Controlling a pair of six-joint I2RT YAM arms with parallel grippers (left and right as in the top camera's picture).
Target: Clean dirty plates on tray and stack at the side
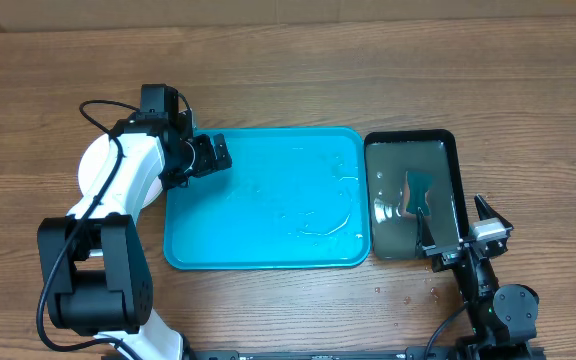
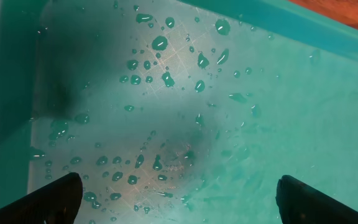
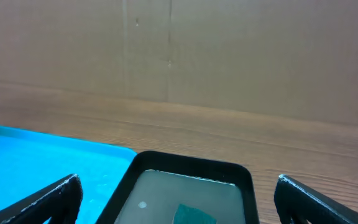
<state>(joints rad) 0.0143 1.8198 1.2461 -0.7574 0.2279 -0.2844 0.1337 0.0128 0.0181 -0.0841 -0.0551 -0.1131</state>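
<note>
The turquoise tray point(image 1: 268, 240) lies mid-table with no plates on it, only water drops point(image 2: 160, 43) on its wet floor. A white plate point(image 1: 88, 165) rests on the table just left of the tray, largely hidden under my left arm; I cannot tell whether other plates lie beneath it. My left gripper point(image 1: 218, 155) point(image 2: 179, 202) hovers open over the tray's back-left corner with nothing between its fingers. My right gripper point(image 1: 458, 222) point(image 3: 179, 202) stands open and empty at the front end of the black tray.
A narrow black tray point(image 1: 448, 140) point(image 3: 191, 163) holding cloudy water and a dark green sponge point(image 1: 418, 190) point(image 3: 194, 214) sits right of the turquoise tray. A few water drops point(image 1: 408, 293) spot the wooden table near the right arm. A cardboard wall point(image 3: 179, 50) stands behind.
</note>
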